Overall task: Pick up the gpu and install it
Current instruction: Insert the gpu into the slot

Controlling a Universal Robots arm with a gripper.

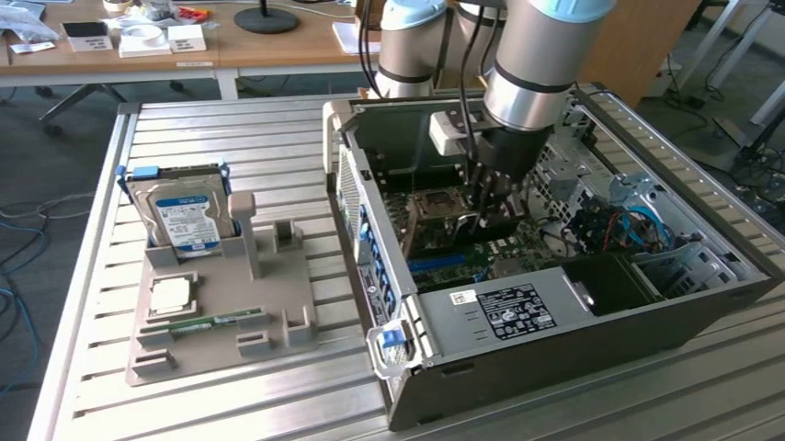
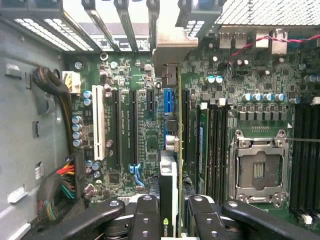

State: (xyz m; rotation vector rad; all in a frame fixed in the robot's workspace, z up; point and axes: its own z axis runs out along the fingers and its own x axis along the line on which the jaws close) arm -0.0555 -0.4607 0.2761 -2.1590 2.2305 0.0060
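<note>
Over the board (image 2: pixel 145 145) your gripper (image 2: pixel 172 216) is clamped on the gpu (image 2: pixel 170 175), edge-on, I'd guess to line up with the blue slot (image 2: pixel 168 102).

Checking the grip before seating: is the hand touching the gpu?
Touching. The wrist view shows the gpu edge-on, pinched between the fingers of the hand.
</note>
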